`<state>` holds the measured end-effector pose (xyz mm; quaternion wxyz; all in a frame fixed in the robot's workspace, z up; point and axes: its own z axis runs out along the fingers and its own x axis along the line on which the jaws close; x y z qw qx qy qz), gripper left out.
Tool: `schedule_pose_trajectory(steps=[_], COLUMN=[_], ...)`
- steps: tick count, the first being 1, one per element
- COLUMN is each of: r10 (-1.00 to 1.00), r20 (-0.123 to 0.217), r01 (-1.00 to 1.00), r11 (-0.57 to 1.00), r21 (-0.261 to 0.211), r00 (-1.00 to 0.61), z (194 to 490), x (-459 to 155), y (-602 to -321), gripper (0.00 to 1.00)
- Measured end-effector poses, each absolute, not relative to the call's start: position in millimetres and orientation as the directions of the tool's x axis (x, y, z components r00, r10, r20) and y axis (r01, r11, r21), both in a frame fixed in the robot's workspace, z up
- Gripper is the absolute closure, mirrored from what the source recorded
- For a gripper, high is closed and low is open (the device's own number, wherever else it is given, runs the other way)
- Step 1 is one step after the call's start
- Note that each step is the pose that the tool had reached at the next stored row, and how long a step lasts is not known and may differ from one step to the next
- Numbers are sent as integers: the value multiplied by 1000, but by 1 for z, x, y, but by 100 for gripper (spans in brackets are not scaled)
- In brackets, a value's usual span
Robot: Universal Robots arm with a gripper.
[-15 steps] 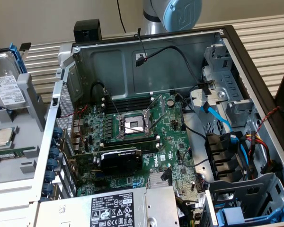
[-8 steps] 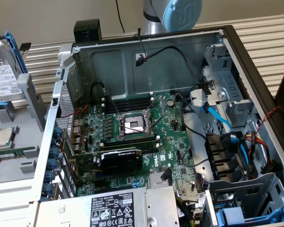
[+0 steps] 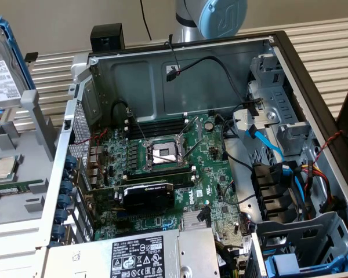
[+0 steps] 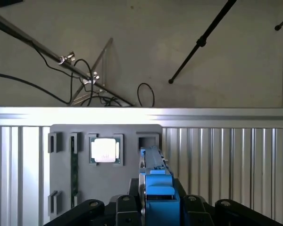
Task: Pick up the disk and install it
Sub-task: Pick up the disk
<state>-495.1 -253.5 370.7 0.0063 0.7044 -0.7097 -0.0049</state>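
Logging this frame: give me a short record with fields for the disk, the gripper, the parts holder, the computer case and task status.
disk: edge-on between the gripper's fingers, in its blue carrier frame
gripper: closed on the disk
grey holder: beside the case at the exterior view's left, processor chip seated in it
computer case: open, motherboard exposed
status: disk not yet in the case

The silver arm (image 3: 187, 17) with its light-blue capped joint stands at the far edge of the exterior view. In the wrist view, the black tool (image 4: 158, 209) clamps its 2 jaws on the blue-framed grey metal disk (image 4: 158, 186), held edge-on.
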Motion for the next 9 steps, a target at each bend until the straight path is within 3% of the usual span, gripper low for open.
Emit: schedule_pose_trajectory(steps=[9], r10=[-1000], r20=[2], r01=[-1000], r11=[4], r21=[16], r00=[-4], z=[412], x=[-492], y=[-251], gripper=[63])
